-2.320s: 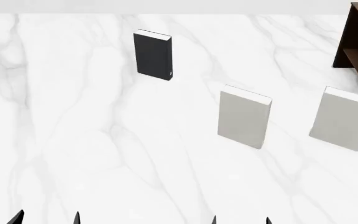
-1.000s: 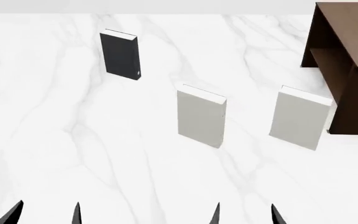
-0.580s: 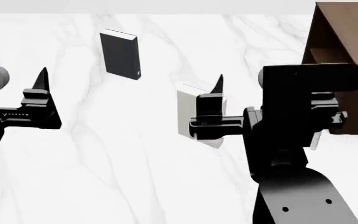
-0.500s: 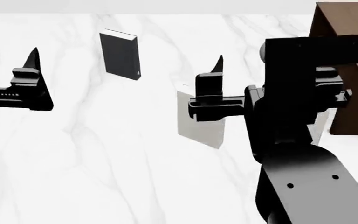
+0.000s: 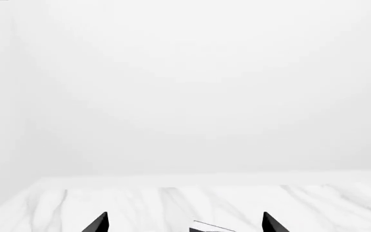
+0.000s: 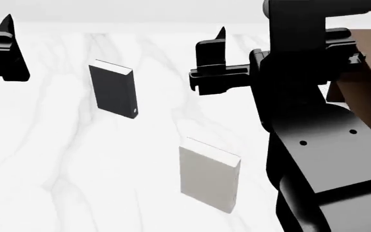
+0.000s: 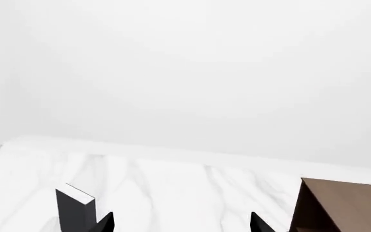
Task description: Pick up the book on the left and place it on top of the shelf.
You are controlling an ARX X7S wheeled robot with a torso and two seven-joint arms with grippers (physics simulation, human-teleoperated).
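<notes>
The book (image 6: 113, 89), thin and black with white page edges, stands upright on the marble table (image 6: 56, 159), left of centre. It also shows in the right wrist view as the book (image 7: 75, 208), beside one fingertip. My left gripper (image 5: 184, 224) is open and empty; a dark, white-edged book top (image 5: 210, 227) shows just beyond it. One left finger (image 6: 6, 24) is raised at the far left, above and left of the book. My right gripper (image 7: 181, 224) is open and empty, one finger (image 6: 220, 36) raised right of the book. The shelf (image 6: 369, 82) stands at the right edge, also seen as the shelf (image 7: 340, 205).
A pale grey-white book (image 6: 209, 180) stands upright nearer to me, right of the black one. My bulky black right arm (image 6: 308, 125) fills the right side of the head view and hides much of the shelf and the table behind it.
Both arms have risen from the bottom edge into the head view, grippers lifted high. The view has shifted, so the books sit lower in the picture; the second pale book is now hidden.
</notes>
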